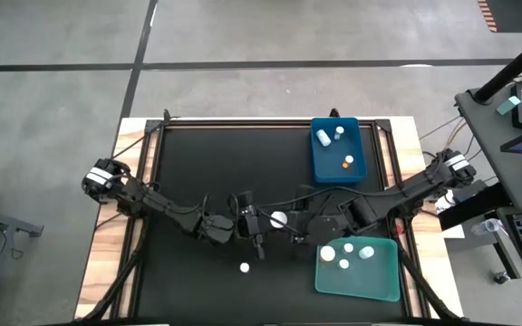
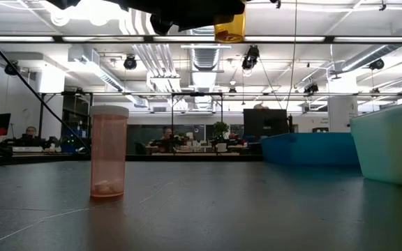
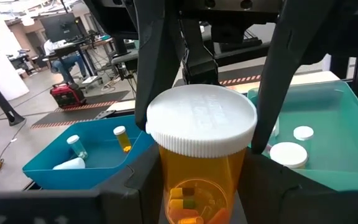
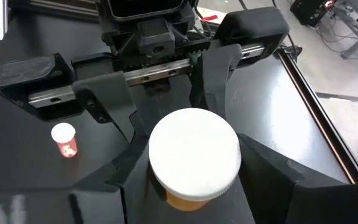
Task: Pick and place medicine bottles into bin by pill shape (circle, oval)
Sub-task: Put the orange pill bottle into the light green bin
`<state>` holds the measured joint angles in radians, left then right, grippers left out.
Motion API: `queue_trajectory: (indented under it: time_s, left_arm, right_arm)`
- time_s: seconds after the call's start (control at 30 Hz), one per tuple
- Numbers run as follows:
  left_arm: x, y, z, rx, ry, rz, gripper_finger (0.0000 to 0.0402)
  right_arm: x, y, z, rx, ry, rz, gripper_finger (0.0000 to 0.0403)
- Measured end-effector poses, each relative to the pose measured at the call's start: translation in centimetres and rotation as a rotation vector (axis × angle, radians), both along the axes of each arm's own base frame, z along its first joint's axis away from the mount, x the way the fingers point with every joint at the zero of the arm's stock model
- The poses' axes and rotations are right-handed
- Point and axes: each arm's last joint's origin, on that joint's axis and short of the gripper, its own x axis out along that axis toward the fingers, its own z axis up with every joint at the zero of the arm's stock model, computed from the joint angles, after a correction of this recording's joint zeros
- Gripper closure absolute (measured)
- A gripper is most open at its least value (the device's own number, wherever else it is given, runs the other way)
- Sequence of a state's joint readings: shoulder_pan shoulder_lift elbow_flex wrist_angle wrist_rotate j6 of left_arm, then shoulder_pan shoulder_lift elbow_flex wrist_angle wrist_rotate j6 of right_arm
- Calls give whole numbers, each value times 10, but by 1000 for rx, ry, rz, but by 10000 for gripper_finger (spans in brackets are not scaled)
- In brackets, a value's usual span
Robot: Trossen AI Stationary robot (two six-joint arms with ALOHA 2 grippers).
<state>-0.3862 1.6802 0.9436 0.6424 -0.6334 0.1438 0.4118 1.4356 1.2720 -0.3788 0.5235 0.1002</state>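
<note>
An amber medicine bottle with a white cap hangs upright over the middle of the table, high above it. My left gripper reaches in from the left and is shut on it. My right gripper reaches in from the right, and its fingers stand against the same bottle's top. A second, pinkish-orange bottle stands on its base on the black table, nearer the front edge. My left gripper pinches the bottle's amber body below the cap between its two fingers. They lie level, coming from the table's left. The bottle stands upright in the hold, lifted clear of the table. My right gripper has one finger on each side of the white cap's rim, slanting down from the table's right. The fingers lie against the cap's two sides. The bottle stays upright between both grippers.
A blue bin at the far right holds three bottles. A teal bin at the near right holds several white-capped bottles. Both arms cross the table's middle. Wooden table edges show at left and right.
</note>
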Motion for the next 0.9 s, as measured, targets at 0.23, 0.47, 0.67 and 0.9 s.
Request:
queue_trajectory:
  time_s: [0.23,0.47,0.67,0.9]
  left_arm:
    - [0,-1,0,-8,0,-22,235]
    - [0,-2,1,-7,1,-41,154]
    - [-7,-5,7,20,13,-59,133]
    - [-16,-15,17,22,1,-96,132]
  right_arm:
    - [-1,0,0,14,4,-2,196]
    - [-3,-1,1,15,15,-3,197]
    - [-17,-7,10,52,62,-52,197]
    - [-45,-6,16,136,138,-118,197]
